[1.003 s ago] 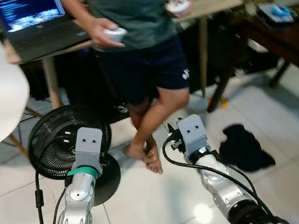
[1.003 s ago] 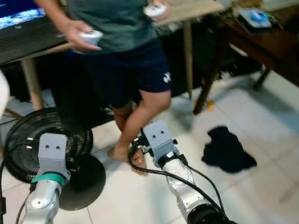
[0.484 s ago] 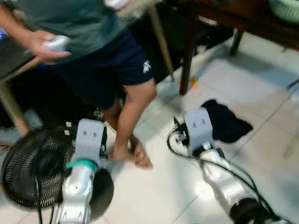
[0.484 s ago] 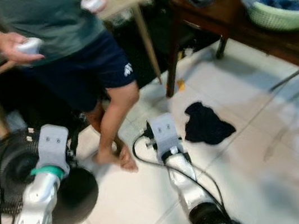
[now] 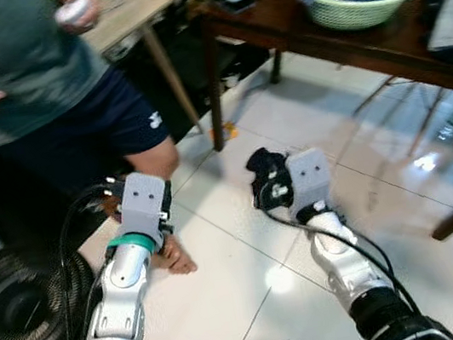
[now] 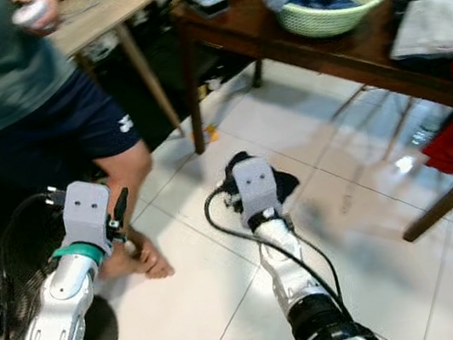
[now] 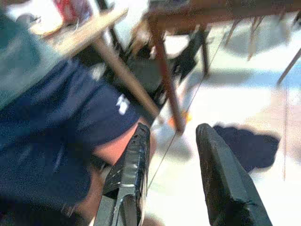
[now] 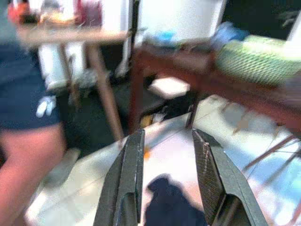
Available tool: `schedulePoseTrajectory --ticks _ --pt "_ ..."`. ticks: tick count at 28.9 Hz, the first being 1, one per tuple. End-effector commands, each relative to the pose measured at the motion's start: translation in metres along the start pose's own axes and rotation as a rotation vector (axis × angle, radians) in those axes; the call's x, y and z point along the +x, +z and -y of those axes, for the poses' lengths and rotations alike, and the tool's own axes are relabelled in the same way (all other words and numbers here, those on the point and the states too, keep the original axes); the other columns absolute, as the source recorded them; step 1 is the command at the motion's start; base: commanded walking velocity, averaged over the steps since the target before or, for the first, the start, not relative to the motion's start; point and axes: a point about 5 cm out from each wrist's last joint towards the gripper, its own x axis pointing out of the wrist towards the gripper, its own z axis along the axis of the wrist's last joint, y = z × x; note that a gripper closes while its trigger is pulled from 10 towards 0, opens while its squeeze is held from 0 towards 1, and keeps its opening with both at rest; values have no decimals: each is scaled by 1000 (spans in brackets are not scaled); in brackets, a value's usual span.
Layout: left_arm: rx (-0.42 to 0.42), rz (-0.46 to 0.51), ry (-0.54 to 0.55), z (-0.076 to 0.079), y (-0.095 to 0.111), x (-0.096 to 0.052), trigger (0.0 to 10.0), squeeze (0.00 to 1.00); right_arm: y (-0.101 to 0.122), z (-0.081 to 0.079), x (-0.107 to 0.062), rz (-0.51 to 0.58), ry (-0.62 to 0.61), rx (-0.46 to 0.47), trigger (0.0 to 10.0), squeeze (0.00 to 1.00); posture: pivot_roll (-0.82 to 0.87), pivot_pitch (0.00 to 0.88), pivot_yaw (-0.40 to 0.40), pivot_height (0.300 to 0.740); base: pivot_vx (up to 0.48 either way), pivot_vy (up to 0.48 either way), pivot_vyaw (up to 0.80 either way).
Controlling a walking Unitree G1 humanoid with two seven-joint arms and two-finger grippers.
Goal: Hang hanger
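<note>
— Left wrist view: what's the left gripper [image 7: 171, 174] doing?
— Flat black fingers apart, empty, as on the right gripper [image 8: 167, 181], above glossy white tiles.
— And the hanger?
— Can't tell. Crumpled dark cloth [image 8: 171, 207] lies near the brown wooden table's leg [image 7: 167, 84].

Head stereo pair angled down at tiled floor [image 5: 248, 305]; wrist cameras low, forward along fingers.

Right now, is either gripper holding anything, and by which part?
Nothing is held: the left gripper and right gripper are both open, with nothing gripped between the fingers.
</note>
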Motion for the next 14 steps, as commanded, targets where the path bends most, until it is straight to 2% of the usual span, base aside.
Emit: schedulePoseTrajectory --ticks 1,6,8,10,14 --pt "-12 -2 1 -2 4 -1 10000 0 11 -6 4 34 5 26 10000 0 20 0 68 733 0 0 -800" --pt "-14 38 5 -3 17 2 10000 0 28 -4 10 93 -3 41 10000 0 21 0 63 733 0 0 -800" --pt "-14 38 5 -3 17 2 10000 0 28 -4 10 93 -3 41 10000 0 21 0 63 733 0 0 -800" --pt "-19 77 9 -3 28 3 10000 0 41 -3 12 134 -5 53 10000 0 22 0 58 733 0 0 -800" --pt "-9 113 11 -4 36 3 10000 0 51 -3 14 167 -5 62 10000 0 21 0 56 733 0 0 -800"
